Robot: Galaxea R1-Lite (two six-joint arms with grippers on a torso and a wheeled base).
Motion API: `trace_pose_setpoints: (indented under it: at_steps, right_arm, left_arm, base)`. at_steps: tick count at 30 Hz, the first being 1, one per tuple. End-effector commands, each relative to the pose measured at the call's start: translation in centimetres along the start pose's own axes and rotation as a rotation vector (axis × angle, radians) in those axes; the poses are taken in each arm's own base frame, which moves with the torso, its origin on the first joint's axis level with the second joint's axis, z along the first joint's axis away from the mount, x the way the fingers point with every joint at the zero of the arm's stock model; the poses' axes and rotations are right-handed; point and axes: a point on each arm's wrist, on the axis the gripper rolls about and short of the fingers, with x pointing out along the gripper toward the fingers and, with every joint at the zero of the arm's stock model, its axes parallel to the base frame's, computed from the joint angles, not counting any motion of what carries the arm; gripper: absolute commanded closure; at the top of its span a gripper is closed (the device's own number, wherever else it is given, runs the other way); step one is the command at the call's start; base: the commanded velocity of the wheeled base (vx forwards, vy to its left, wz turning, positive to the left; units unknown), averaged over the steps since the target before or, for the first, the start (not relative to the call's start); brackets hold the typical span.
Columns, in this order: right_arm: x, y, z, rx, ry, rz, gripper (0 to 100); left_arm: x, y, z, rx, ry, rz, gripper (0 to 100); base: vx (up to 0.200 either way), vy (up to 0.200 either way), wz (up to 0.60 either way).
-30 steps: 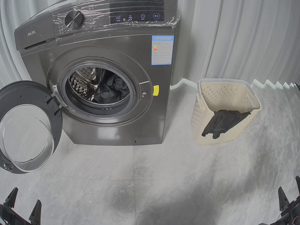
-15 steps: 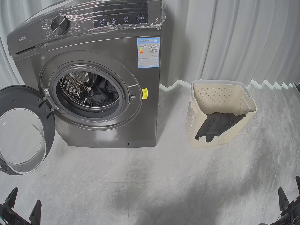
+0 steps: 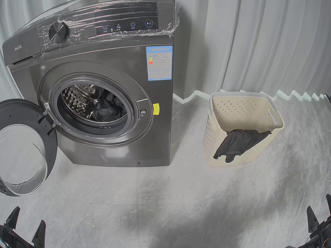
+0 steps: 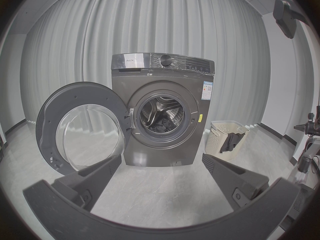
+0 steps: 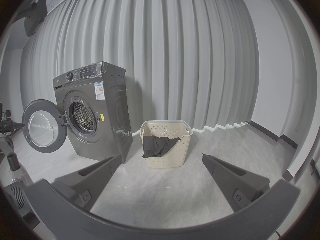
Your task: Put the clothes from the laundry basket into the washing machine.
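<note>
A grey front-loading washing machine [image 3: 103,86] stands at the left with its round door [image 3: 20,148] swung wide to the left. Dark clothes [image 3: 105,110] lie inside the drum. To its right on the floor sits a cream laundry basket [image 3: 241,107] with a black garment [image 3: 239,142] draped over its near rim. My left gripper [image 3: 26,223] is low at the bottom left, open and holding nothing. My right gripper [image 3: 320,212] is low at the bottom right, also open and bare. Both are well short of machine and basket. The basket [image 5: 166,140] and garment [image 5: 158,145] face the right wrist camera.
Pale grey curtains [image 3: 258,35] hang behind the machine and basket. Grey tiled floor [image 3: 172,204] stretches between me and both objects. The open door juts out over the floor at the far left.
The whole head view has shifted: machine and basket sit further left in the picture, so the camera moved. Both grippers hold the same places, still open.
</note>
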Motion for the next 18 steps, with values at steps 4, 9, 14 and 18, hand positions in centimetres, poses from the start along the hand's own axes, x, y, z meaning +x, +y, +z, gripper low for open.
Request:
trace_pose_setpoints:
  at_steps: [4, 9, 14, 18]
  right_arm:
    - [0.01, 0.00, -0.48, 0.000, 0.001, 0.001, 0]
    - [0.01, 0.00, -0.48, 0.000, 0.001, 0.001, 0]
    - [0.01, 0.00, -0.48, 0.000, 0.001, 0.001, 0]
    - [0.01, 0.00, -0.48, 0.000, 0.001, 0.001, 0]
  left_arm:
    - [0.00, 0.01, -0.44, -0.001, 0.000, 0.000, 0]
    - [0.00, 0.01, -0.44, -0.001, 0.000, 0.000, 0]
    - [0.00, 0.01, -0.44, -0.001, 0.000, 0.000, 0]
    - [0.00, 0.01, -0.44, -0.001, 0.000, 0.000, 0]
  base:
    - [0.000, -0.150, 0.00]
    - [0.000, 0.000, 0.00]
    - [0.000, 0.000, 0.00]
    - [0.000, 0.000, 0.00]
